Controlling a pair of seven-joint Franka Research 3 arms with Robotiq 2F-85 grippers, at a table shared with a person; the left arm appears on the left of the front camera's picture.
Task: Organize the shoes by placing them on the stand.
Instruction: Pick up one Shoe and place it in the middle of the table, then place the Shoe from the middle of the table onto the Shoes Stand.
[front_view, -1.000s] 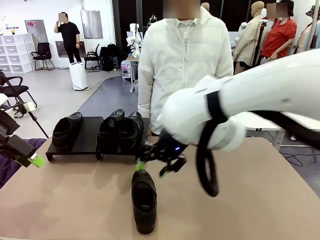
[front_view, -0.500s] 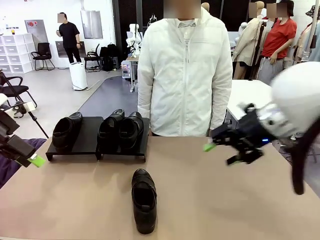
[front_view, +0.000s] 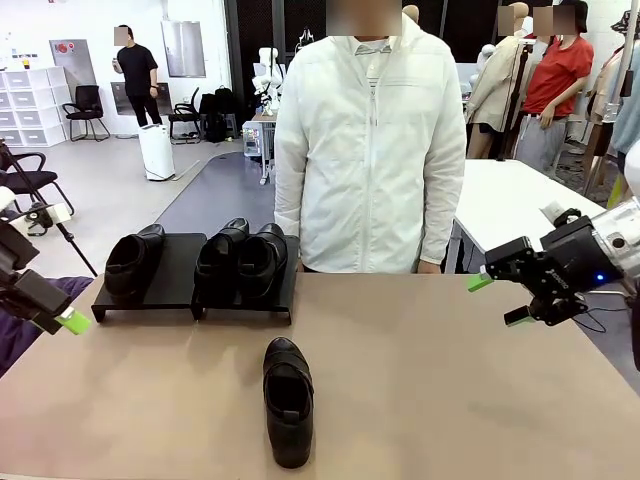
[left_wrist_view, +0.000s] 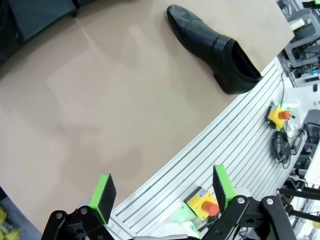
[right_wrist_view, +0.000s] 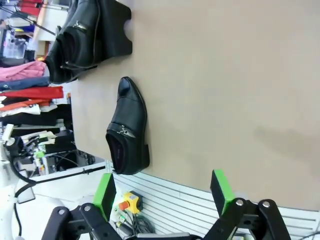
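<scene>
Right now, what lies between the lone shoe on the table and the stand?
Only bare tabletop separates the lone shoe from the stand, seen in the front view.

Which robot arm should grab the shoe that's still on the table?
Probably the left. The empty stand slot is on its side, and its open pincer waits near there. The right pincer, also open, sits farther off. The loose shoe lies mid-table.

No lettering, label, brand mark or number can be read anywhere in these views. The red-and-white poster (front_view: 66, 49) on the far wall at the left of the front view is too small and blurred to make out any words.
</scene>
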